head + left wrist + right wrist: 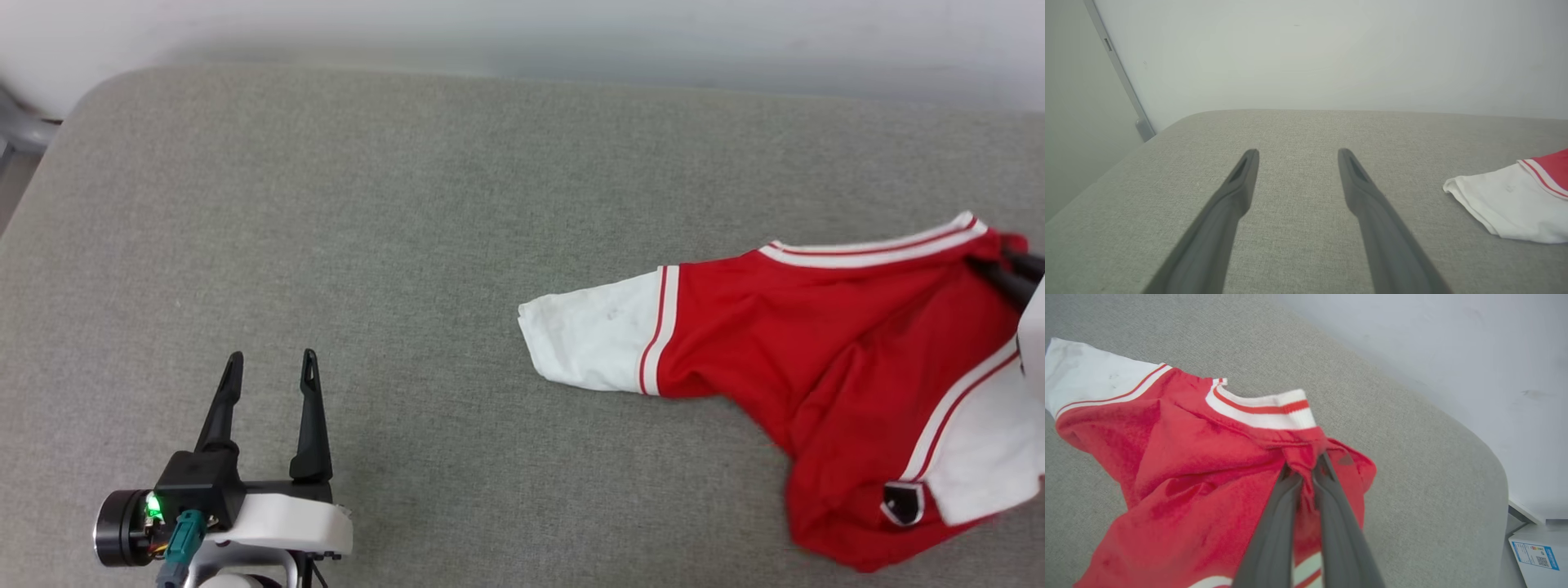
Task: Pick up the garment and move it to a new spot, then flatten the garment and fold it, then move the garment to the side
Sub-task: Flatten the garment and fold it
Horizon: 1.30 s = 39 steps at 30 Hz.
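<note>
A: Where's the garment [816,351]?

B: Right side of the grey padded surface [408,245], crumpled, not flat. One white sleeve [584,339] sticks out twd the middle, lying on the pad.

A: R arm?

B: The right gripper [1306,465] is clenched on a bunch of red cloth just below the striped collar [1261,410]. Cloth is pinched btwn both fingers and puckers around the tips.

A: L arm?

B: The left gripper [273,355] is released, fingers spread wide over bare pad at the near left, well apart from the shirt, touching no cloth.

A: Anything in the way?

B: In head view a pale forearm [1033,327] at the right edge covers part of the shirt, so you barely see the R fingers there. Wrist cam shows the grip plainly.

A: What else around?

B: White wall [1331,53] behind the pad. L wrist cam picks up a slanted grey post [1122,77] against the wall past the pad's rounded corner, plus the sleeve end at its right edge. R wrist cam shows a white box [1533,555] w/ a blue-printed label beyond the pad's other corner. Head view has a black white-edged patch [902,502] on the red cloth near the front, beside the second white sleeve; can't read it.
</note>
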Motion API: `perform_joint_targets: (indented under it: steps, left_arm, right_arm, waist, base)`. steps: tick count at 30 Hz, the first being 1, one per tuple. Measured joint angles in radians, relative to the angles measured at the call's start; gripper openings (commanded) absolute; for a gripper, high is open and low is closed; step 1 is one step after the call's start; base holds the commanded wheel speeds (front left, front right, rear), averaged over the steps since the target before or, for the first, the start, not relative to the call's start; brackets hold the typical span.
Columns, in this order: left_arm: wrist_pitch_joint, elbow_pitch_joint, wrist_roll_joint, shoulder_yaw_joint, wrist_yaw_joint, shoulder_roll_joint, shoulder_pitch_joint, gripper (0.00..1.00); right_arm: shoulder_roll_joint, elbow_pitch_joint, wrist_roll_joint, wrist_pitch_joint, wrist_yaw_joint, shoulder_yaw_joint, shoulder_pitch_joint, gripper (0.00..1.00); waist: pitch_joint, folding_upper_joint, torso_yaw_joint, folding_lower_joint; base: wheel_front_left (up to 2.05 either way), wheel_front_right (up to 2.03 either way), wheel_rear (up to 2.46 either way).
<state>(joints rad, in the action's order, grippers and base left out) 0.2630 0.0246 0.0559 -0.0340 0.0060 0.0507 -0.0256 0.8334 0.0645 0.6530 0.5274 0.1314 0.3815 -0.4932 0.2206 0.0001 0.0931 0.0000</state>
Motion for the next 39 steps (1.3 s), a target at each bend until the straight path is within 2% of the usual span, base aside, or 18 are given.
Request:
perform_joint_targets:
  steps: [4, 10, 16, 17, 20, 23, 24, 25, 30, 31, 35, 39]
  left_arm:
    - [0.0, -0.002, 0.004, 0.01, 0.0, 0.0, -0.018, 1.0]
    - [0.0, -0.003, 0.018, 0.027, 0.003, 0.0, -0.053, 1.0]
    - [0.0, -0.005, 0.027, 0.034, 0.007, 0.0, -0.086, 1.0]
    - [0.0, -0.004, 0.028, 0.037, 0.012, 0.0, -0.093, 1.0]
    - [0.0, -0.003, 0.029, 0.04, 0.012, 0.0, -0.103, 1.0]
    - [0.0, 0.0, 0.028, 0.034, 0.014, 0.0, -0.103, 1.0]
    - [0.0, 0.002, 0.028, 0.031, 0.016, 0.0, -0.103, 1.0]
    - [0.0, 0.004, 0.028, 0.029, 0.016, 0.0, -0.102, 1.0]
    - [0.0, 0.01, 0.019, 0.021, 0.019, 0.0, -0.08, 1.0]
    - [0.0, 0.01, 0.01, 0.012, 0.018, 0.0, -0.063, 1.0]
    - [0.0, 0.011, -0.001, 0.003, 0.016, 0.0, -0.035, 1.0]
    - [0.0, 0.009, -0.008, -0.004, 0.012, 0.0, -0.007, 1.0]
  right_arm:
    - [-0.002, 0.016, -0.041, 0.026, 0.0, 0.019, -0.094, 0.0]
    - [-0.052, 0.149, -0.102, 0.01, 0.0, 0.108, -0.249, 0.0]
    - [-0.115, 0.372, -0.116, 0.01, 0.0, 0.209, -0.325, 0.0]
    - [-0.132, 0.49, -0.111, 0.025, 0.0, 0.241, -0.335, 0.0]
    - [-0.143, 0.582, -0.081, 0.021, 0.0, 0.243, -0.348, 0.0]
    - [-0.158, 0.628, -0.046, -0.034, 0.0, 0.237, -0.353, 0.0]
    - [-0.162, 0.637, -0.034, -0.062, 0.0, 0.233, -0.353, 0.12]
    - [-0.166, 0.641, -0.028, -0.097, 0.0, 0.233, -0.353, 1.0]
    - [-0.155, 0.613, 0.009, -0.256, 0.0, 0.225, -0.329, 1.0]
    - [-0.138, 0.573, 0.026, -0.363, 0.0, 0.199, -0.285, 1.0]
    - [-0.128, 0.515, 0.022, -0.474, 0.0, 0.145, -0.184, 1.0]
    - [-0.145, 0.463, -0.004, -0.571, 0.0, 0.015, -0.057, 1.0]
  waist:
    - [0.033, 0.0, 0.016, 0.0]
    - [0.09, 0.0, 0.043, 0.0]
    - [0.141, 0.0, 0.068, 0.0001]
    - [0.16, 0.0, 0.077, 0.0001]
    - [0.169, 0.0, 0.082, 0.0]
    - [0.166, 0.0, 0.078, 0.0]
    - [0.163, 0.0, 0.074, 0.0]
    - [0.157, 0.0, 0.071, 0.0001]
    - [0.114, 0.0, 0.052, 0.0]
    - [0.08, 0.0, 0.036, 0.0]
    - [0.034, 0.0, 0.011, 0.0]
    - [-0.011, 0.0, -0.011, 0.0]
  base:
    - [0.0, 0.0, 0.0]
    - [0.0, 0.0, 0.0]
    - [0.0, 0.0, 0.0]
    - [0.0, 0.0, 0.0]
    - [0.0, 0.0, 0.0]
    - [0.0, 0.0, 0.0]
    - [0.0, 0.0, 0.0]
    - [0.0, 0.0, 0.0]
    - [0.0, 0.0, 0.0]
    - [0.0, 0.0, 0.0]
    - [0.0, 0.0, 0.0]
    - [0.0, 0.0, 0.0]
